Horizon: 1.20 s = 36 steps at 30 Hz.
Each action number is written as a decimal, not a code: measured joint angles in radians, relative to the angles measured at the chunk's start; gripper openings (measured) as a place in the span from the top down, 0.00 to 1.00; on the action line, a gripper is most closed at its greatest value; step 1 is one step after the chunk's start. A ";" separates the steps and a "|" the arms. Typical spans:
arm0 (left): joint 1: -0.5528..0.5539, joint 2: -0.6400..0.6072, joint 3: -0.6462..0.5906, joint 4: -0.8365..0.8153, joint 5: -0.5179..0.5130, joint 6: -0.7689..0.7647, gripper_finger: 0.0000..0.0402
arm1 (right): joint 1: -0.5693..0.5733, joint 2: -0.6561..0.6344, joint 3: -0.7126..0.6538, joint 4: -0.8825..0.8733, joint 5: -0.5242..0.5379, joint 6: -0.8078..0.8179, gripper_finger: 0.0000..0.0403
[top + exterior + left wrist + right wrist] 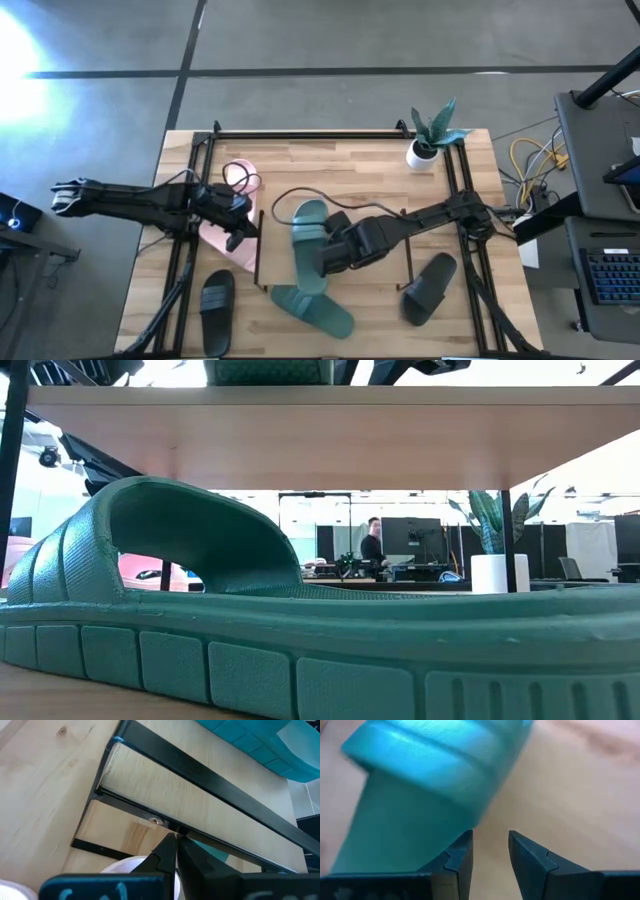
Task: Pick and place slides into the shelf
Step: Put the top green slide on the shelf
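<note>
Now one teal slide (308, 232) lies on the shelf (375, 205). Beside it, the right fingers (325, 268) are spread and empty. The left fingers (238, 238) are pressed together. Another teal slide (315, 311), two pink slides (228, 235) and two black slides (217, 299) wait on the worktop (160, 260).

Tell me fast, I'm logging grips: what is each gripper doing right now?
Left gripper: closed, holding nothing, beside the shelf.
Right gripper: open, empty, by the teal slide.

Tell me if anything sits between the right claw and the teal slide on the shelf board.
Nothing visible does. The right claw stands open right at the edge of the teal slide on the shelf board, with only bare wood showing between its fingers.
</note>
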 joint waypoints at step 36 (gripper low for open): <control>0.001 0.005 0.001 0.007 -0.003 -0.001 1.00 | -0.013 0.003 -0.063 0.193 0.041 -0.044 0.71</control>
